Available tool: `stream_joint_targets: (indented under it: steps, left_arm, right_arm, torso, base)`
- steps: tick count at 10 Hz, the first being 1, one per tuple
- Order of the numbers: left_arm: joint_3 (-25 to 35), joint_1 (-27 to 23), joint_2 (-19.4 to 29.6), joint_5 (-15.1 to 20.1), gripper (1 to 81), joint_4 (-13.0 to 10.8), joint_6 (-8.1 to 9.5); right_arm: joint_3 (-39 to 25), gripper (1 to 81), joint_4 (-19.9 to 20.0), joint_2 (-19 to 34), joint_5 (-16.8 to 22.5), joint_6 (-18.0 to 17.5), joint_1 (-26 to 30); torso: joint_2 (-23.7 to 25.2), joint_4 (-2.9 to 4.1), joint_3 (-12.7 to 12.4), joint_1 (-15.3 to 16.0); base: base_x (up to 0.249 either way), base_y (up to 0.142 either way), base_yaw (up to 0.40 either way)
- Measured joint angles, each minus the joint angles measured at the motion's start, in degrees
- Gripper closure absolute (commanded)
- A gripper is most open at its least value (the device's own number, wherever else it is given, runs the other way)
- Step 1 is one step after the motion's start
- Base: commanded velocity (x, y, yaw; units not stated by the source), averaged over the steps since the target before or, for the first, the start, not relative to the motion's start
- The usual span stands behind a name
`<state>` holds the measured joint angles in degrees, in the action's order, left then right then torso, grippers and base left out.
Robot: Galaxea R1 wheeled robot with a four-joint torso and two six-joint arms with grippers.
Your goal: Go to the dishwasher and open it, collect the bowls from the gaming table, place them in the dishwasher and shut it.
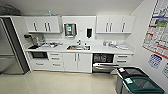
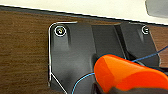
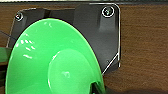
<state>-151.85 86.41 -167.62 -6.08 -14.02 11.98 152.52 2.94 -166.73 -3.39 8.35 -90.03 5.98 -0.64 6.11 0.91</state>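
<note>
- Nearest, left wrist view: the orange bowl (image 2: 125, 73) sits close against the left gripper, in front of the robot's dark plate; brown wood-grain surface (image 2: 23, 52) lies behind. Whether the left gripper is clamped on the bowl, or how wide it stands, cannot be told.
- Nearest, right wrist view: the light green bowl (image 3: 53, 58) is seen tilted, its hollow facing the camera, close against the right gripper, over the same wood-grain backing. The right gripper's opening cannot be told either.
- Near right, head view: two waste bins (image 1: 136, 82), one with a black lid and one with a green lid, stand side by side on the pale floor (image 1: 57, 82).
- Far right of centre: the dishwasher (image 1: 104, 63) is built in under the white tabletop (image 1: 105, 49), between white cupboard doors (image 1: 77, 62) on its left and white drawers (image 1: 122, 59) on its right. Its dark interior shows above the steel front, so the door stands partly open.
- Far centre: a sink (image 1: 78, 47) is set into the tabletop, with wall cabinets (image 1: 42, 24) above to the left and right.
- Far left: a tall steel refrigerator (image 1: 8, 50) stands at the end of the kitchen run.
- Right wall: printed posters (image 1: 157, 32) hang beside the bins.
</note>
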Motion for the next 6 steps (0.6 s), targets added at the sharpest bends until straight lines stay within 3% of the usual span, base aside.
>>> stream_joint_targets:
  steps: [6]
  left_arm:
    - [0.0,-0.1,0.0,0.0,81.1,0.0,0.0]
  right_arm:
    - [0.0,81.1,0.0,0.0,0.2,0.0,-0.3]
  torso:
    - [0.0,0.0,0.0,0.0]
  base:
    - [0.085,0.0,0.0]
